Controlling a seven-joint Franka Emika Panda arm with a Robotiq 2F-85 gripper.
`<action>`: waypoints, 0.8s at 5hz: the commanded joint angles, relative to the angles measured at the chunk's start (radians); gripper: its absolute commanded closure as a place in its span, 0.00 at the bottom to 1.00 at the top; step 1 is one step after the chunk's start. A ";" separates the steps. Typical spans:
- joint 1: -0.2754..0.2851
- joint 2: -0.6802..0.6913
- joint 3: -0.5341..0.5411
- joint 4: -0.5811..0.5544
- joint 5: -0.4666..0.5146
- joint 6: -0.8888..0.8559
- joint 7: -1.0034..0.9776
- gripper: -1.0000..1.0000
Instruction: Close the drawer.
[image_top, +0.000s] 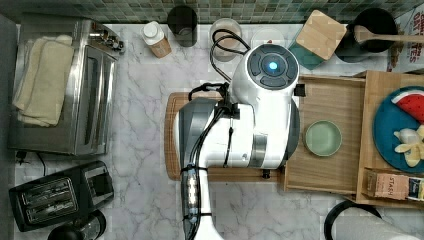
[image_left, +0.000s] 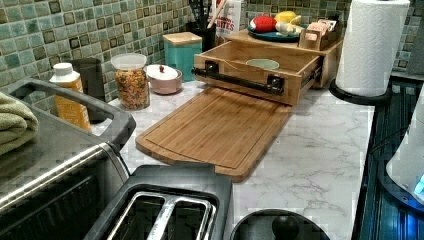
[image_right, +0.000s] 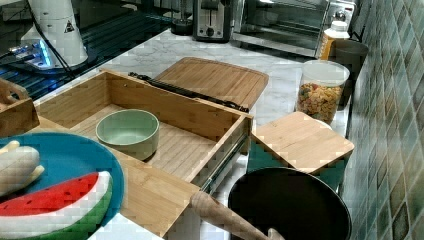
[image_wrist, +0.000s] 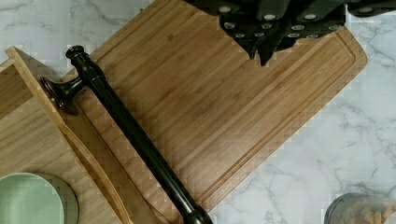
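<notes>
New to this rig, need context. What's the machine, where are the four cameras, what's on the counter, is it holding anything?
It is one robot arm, seen from above in the top view. Two side cameras look across the marble counter; the fourth sits on the wrist, looking down past the end effector, which hangs over the cutting board holding nothing. The wooden drawer stands pulled out, with a green bowl inside and a black bar handle in front. A toaster and a cereal jar stand nearby.
</notes>
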 joint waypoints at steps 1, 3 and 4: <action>0.024 -0.062 0.034 -0.130 -0.025 0.112 -0.295 1.00; 0.065 0.037 0.054 -0.091 -0.086 0.157 -0.390 1.00; 0.086 0.027 0.077 -0.170 -0.235 0.306 -0.321 1.00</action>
